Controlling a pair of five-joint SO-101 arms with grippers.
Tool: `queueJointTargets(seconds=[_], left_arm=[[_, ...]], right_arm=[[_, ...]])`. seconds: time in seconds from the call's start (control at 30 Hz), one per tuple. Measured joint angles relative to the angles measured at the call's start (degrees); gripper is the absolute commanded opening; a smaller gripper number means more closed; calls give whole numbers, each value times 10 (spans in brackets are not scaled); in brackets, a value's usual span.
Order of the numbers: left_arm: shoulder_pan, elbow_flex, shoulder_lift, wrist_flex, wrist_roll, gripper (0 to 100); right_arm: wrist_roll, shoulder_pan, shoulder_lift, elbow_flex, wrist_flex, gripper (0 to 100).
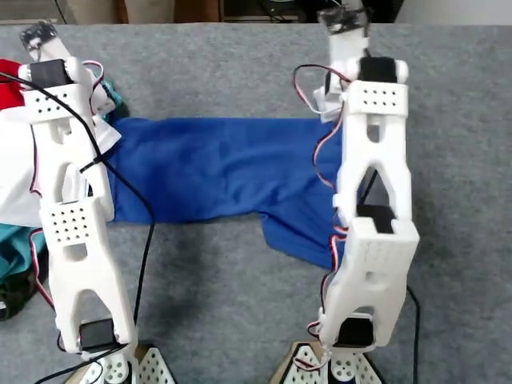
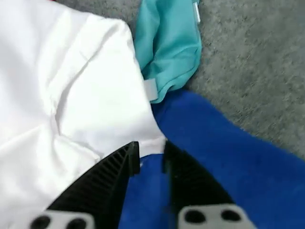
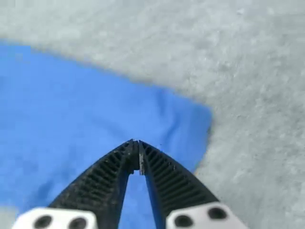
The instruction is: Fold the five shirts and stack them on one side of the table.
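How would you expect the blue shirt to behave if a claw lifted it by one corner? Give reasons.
Probably floppy: the blue shirt lies flat with soft wrinkles, so it would likely drape and sag. Likely light, being thin cloth. It may drag rather than slide on the grey table, whose cover looks felt-like.

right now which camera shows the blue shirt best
The high view: the blue shirt lies spread across the table, nearly its whole outline visible. The left wrist view has just the part beside the white shirt; the right wrist view, one corner on the grey table.
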Motion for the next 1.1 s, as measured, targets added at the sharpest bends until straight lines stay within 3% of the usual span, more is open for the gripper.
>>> queueJointTargets(seconds=[0.27, 0.53, 0.83, 1.1], left_arm=[[5, 280, -96, 0, -36, 19], [43, 490, -294, -20, -52, 19], [102, 885, -490, -278, -77, 20], [102, 1124, -578, -512, -82, 21]], right_arm=[[53, -32, -10, 47, 121, 6], [97, -33, -10, 175, 91, 6], [128, -61, -148, 430, -71, 10], [128, -61, -204, 550, -176, 136]])
